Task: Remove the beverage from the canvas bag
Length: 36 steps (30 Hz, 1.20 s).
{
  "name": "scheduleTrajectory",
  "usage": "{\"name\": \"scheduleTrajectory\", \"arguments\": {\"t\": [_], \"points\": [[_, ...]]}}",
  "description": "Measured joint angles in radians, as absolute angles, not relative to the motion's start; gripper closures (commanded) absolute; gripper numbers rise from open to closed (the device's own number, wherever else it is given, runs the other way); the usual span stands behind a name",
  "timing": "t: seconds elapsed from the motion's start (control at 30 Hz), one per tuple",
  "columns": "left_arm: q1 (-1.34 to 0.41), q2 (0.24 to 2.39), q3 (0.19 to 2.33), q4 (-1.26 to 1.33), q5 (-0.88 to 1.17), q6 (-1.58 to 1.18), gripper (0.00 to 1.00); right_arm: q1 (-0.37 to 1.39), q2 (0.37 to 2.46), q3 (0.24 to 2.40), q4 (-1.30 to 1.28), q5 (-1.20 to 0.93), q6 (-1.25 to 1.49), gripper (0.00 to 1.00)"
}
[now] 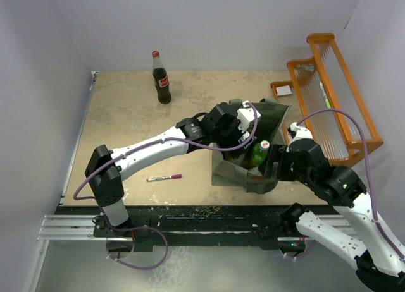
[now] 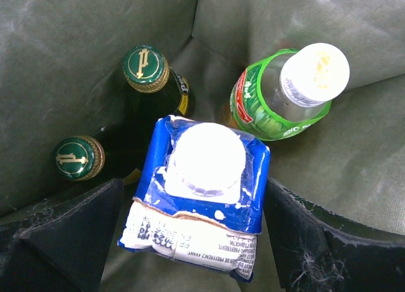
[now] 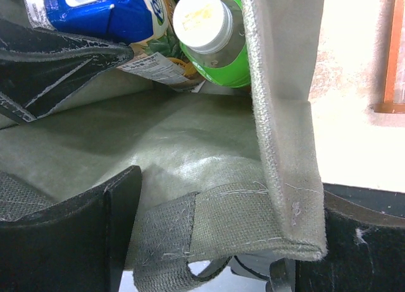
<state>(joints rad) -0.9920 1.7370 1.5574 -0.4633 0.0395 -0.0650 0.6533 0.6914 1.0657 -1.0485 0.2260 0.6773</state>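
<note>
Left pincer (image 2: 193, 241) apart astride blue carton (image 2: 205, 172), "PREFERENCE AVANT" printed, right pincer (image 3: 215, 241) apart astride canvas bag (image 3: 190, 146)

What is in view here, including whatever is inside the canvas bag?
canvas bag: one, grey-green, right-centre of the table, top open
carton: one, blue with white cap, inside the bag
plastic bottle: one, clear, green label, white cap, inside the bag beside the carton
glass bottles: two, dark, green-gold caps, inside the bag
cola bottle: one, dark, red cap, upright at the far side
marker: one, pink, lying left of the bag
wooden rack: one, orange, right edge
table: one, tan
left gripper: inside the bag, astride the carton, grip unclear
right gripper: open, astride the bag's near rim
</note>
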Motion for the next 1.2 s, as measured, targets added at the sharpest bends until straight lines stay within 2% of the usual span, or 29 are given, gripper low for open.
{"name": "scheduleTrajectory", "arguments": {"t": [0.27, 0.4, 0.77, 0.87, 1.2], "points": [[-0.997, 1.718, 1.481, -0.344, 0.088, 0.006, 0.11, 0.653, 0.696, 1.066, -1.049, 0.229, 0.677, 0.17], [-0.997, 1.719, 1.446, -0.296, 0.111, 0.029, 0.20, 0.653, 0.696, 1.066, -1.048, 0.237, 0.678, 0.17], [-0.996, 1.724, 1.398, -0.220, 0.123, 0.047, 0.26, 0.653, 0.700, 1.066, -1.048, 0.245, 0.677, 0.16], [-0.996, 1.728, 1.394, -0.216, 0.125, 0.047, 0.36, 0.653, 0.704, 1.066, -1.048, 0.245, 0.677, 0.16], [-0.996, 1.726, 1.399, -0.213, 0.121, 0.046, 0.62, 0.653, 0.707, 1.066, -1.047, 0.247, 0.677, 0.16]]}}
